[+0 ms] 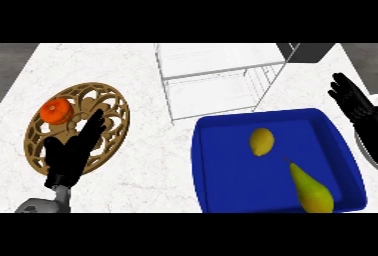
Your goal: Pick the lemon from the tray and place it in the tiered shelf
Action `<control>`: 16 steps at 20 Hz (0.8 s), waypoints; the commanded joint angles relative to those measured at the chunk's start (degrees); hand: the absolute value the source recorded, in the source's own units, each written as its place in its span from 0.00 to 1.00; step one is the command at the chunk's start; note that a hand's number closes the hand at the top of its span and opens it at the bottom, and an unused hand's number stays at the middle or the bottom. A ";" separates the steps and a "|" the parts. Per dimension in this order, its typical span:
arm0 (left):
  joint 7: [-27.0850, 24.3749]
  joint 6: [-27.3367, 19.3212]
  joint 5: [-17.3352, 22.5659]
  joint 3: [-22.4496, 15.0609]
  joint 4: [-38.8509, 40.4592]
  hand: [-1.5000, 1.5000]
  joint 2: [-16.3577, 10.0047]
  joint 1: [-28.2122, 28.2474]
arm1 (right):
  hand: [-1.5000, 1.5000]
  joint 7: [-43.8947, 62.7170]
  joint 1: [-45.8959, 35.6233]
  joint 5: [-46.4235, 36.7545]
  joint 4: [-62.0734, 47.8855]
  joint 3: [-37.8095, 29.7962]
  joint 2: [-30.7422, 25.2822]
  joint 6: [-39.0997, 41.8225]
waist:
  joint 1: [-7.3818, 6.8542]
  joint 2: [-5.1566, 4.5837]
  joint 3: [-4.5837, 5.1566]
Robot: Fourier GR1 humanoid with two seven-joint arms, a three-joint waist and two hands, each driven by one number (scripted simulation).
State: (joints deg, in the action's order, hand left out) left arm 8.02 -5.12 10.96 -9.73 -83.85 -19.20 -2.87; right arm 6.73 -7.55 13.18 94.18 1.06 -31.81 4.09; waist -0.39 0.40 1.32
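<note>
- Cut off: the left forearm [40,205] is seen only as a short grey stub at the lower edge. The right forearm is mostly lost past the right edge.
- Hard to make out: a dark block [314,50], beyond the right fingertips, is clipped by the top of the view, and what it is cannot be told.
- The tiered shelf [214,95] is also clipped at the top. Its white wire levels are hard to separate against the white counter [148,165].
- Hidden: the near part of the wooden plate [117,112] is covered by the left hand [66,160].
- Counts: two hands, one lemon [261,141], one pear [310,190], one orange fruit [55,111], one blue tray [229,175], one shelf, one plate.
- Tray contents: the lemon and the pear are recorded lying apart, with the pear nearer the lower edge. The lemon is not in the shelf.
- Plate contents: the orange fruit only, just left of the left fingertips and not touched by them.
- Shelf contents: nothing can be made out on it.
- Left hand: the fingers are held straight and released, and nothing is grasped. The lemon lies well to the right of these fingers.
- Right hand [356,105]: it is rested at the right edge, fingers up and relaxed, and nothing is held. The lemon lies to the left of these fingers and nearer the lower edge, well apart from them.
</note>
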 commanded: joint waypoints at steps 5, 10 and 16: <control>2.60 -4.42 2.78 6.55 3.41 0.50 -0.41 4.70 | 1.00 3.17 8.83 -14.27 4.14 -12.75 1.44 -27.11 | 5.76 0.99 -1.01; 5.26 -3.53 6.26 7.97 3.06 0.50 0.27 6.21 | 1.00 14.70 20.83 -19.49 -1.13 -15.66 9.67 -41.21 | 6.65 0.12 -1.02; 3.52 -1.15 5.82 7.50 7.70 0.50 0.91 2.85 | 0.00 11.58 37.04 -30.70 19.64 -1.75 21.62 -47.84 | 2.95 -0.30 -1.08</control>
State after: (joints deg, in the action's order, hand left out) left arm 11.19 -8.12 16.15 -2.63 -81.42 -18.29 0.87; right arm 17.59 21.10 -11.90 104.09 -6.76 -15.79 -39.80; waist 4.09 0.72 -0.08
